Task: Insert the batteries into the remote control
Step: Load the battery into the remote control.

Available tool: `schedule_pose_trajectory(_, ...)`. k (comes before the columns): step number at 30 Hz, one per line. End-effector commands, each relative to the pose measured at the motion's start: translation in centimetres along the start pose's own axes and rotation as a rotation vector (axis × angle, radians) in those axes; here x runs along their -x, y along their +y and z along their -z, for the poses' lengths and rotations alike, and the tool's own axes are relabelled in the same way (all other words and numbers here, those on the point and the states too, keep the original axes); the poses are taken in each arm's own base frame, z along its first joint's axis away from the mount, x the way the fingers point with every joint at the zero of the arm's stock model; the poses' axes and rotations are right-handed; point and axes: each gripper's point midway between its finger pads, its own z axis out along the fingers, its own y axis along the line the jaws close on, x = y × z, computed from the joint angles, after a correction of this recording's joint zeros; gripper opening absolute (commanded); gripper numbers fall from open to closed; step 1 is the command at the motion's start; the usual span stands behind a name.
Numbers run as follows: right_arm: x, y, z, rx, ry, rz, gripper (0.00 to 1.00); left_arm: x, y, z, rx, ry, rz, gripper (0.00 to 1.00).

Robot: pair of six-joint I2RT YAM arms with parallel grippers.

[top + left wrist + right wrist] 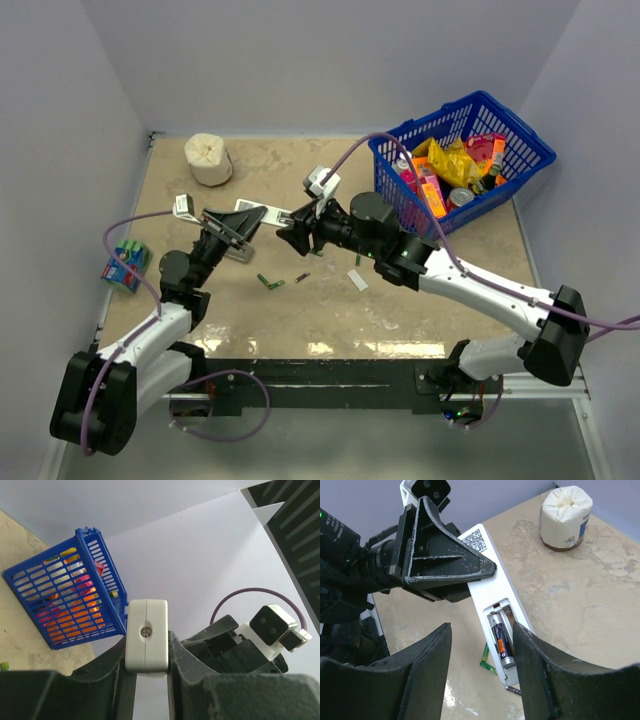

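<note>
The remote control (489,590) lay back-up, its long axis running straight away from the right gripper (481,630). One dark battery (501,642) sat in the open bay between that gripper's spread, empty fingers. The left gripper (235,225) clamped the far end. Loose green batteries (270,283) lay beneath, nearer the right arm.

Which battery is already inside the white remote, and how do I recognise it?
Above the tan table's middle, the left gripper holds a slim white plastic remote. Its open compartment holds one dark cylindrical battery with an orange band, unlike the loose green batteries on the table.
</note>
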Motion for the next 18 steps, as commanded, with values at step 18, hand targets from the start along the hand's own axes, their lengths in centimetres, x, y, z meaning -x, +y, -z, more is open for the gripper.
schedule_pose_trajectory(18,2.8,-1.4,0.7,-0.046,0.057,0.076,0.58,-0.8,-0.8,-0.1,-0.008,0.056,-0.115,0.00)
